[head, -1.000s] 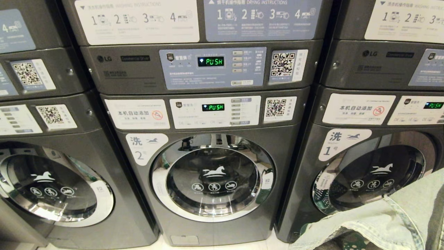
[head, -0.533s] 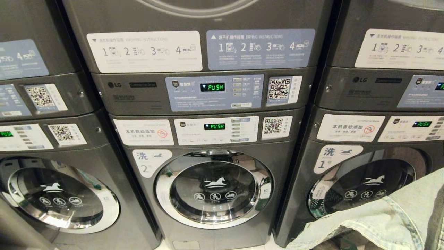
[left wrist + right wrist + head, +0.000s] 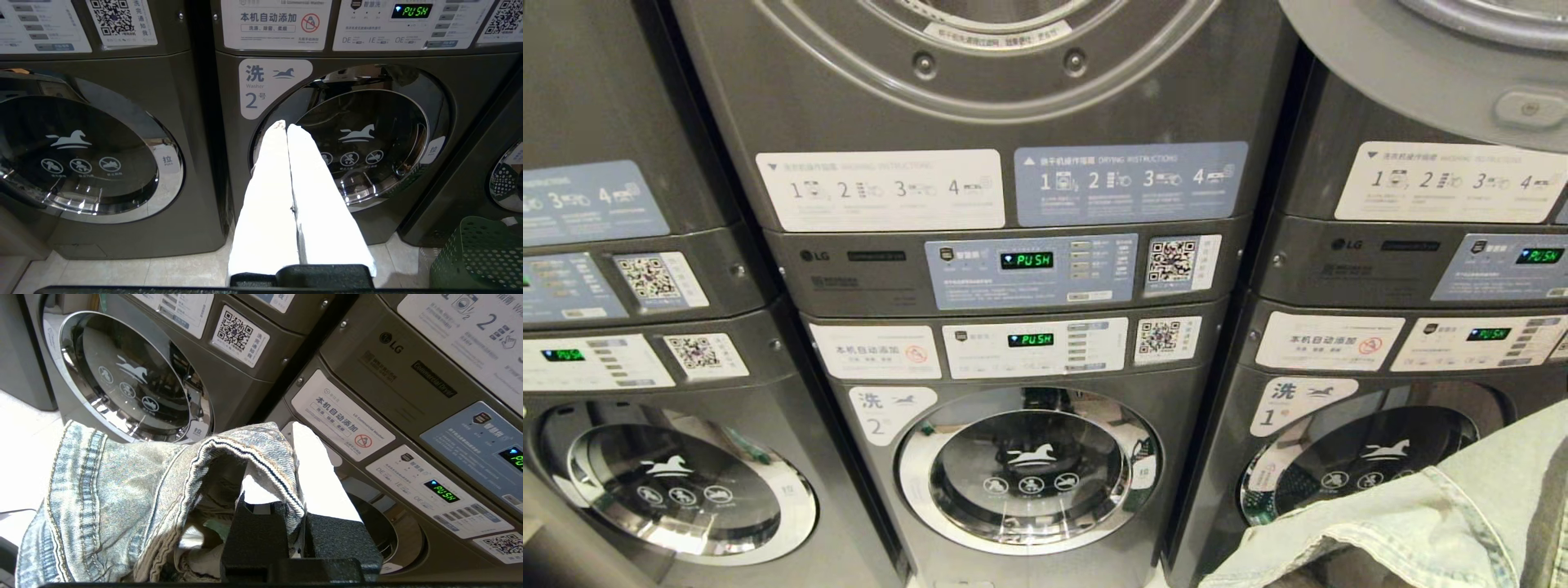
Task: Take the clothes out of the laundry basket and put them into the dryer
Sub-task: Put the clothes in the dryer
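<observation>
1. Stacked grey laundry machines fill the head view in three columns, each with a round-doored washer below and a dryer above.
2. At 9 o'clock, the left washer door [image 3: 690, 486] is closed, with QR stickers and a control panel above it.
3. At the centre, washer number 2 [image 3: 1029, 469] has its door closed; both green displays [image 3: 1027, 260] on the panels above it read "PUSH".
4. At 12 o'clock, the lower rim of the middle dryer's opening [image 3: 988, 49] shows, above the white and blue instruction labels.
5. At 1 o'clock, a grey open dryer door [image 3: 1437, 90] juts in over the right column.
6. At 3 to 4 o'clock, washer number 1 [image 3: 1356, 465] has its door closed.
7. The left gripper [image 3: 286, 128] is seen only in its wrist view: its white jaws are pressed together with nothing between them, pointing at washer number 2.
8. A green laundry basket [image 3: 478, 255] stands on the tiled floor [image 3: 122, 271] in front of the right column.
9. The right gripper [image 3: 282, 457] has its jaws clamped on a fold of faded denim clothing [image 3: 122, 498], pinching the hem.
10. That denim hangs up off the floor at 5 o'clock in the head view [image 3: 1421, 523], in front of washer number 1 and partly covering its door.
</observation>
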### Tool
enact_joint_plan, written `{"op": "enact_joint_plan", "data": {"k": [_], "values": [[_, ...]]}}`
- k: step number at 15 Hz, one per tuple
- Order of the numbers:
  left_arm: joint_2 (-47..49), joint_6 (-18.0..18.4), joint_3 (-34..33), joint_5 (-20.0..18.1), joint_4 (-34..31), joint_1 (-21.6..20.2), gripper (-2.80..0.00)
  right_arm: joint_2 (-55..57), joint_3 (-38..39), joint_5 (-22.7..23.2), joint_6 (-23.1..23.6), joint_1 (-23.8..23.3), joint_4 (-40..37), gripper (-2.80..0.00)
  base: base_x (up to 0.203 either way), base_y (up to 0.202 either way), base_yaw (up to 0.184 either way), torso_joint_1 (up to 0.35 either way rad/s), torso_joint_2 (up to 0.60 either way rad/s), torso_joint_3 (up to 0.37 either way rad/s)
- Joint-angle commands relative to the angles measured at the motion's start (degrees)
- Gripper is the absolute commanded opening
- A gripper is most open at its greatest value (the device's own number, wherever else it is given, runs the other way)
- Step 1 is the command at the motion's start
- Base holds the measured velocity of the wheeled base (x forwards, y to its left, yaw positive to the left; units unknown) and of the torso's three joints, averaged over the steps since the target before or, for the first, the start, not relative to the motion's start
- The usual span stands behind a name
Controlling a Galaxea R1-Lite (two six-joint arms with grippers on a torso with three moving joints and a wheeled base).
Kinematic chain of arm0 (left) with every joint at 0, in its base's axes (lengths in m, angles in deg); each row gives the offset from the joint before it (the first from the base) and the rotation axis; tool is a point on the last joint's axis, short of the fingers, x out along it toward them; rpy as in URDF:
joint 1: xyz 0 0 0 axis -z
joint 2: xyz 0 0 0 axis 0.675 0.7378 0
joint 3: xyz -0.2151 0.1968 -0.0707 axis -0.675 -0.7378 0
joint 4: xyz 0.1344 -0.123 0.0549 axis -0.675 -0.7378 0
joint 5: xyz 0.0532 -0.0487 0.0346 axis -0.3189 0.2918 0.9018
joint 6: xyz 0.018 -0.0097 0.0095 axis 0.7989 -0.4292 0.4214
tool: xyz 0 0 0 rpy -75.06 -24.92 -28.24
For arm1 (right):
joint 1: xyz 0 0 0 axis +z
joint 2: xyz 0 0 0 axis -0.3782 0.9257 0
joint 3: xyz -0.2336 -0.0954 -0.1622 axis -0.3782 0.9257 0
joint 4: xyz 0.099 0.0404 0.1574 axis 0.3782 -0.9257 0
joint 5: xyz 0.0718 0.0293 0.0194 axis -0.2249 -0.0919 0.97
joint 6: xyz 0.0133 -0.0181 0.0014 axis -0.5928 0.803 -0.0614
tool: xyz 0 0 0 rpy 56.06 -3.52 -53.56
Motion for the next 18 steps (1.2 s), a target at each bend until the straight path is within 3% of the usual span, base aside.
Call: {"op": "enact_joint_plan", "data": {"k": [1, 18], "values": [[-0.02, 0.02, -0.09, 0.00, -0.02, -0.01, -2.80, 0.02, 0.18, 0.18, 0.20, -0.06, -0.08, -2.80, 0.000, 0.000, 0.000, 0.183, -0.40, -0.207], [-0.02, 0.02, -0.09, 0.00, -0.02, -0.01, -2.80, 0.19, 2.12, 0.29, 1.52, -0.06, -0.01, -2.80, 0.000, 0.000, 0.000, 0.162, -0.34, -0.173]]}}
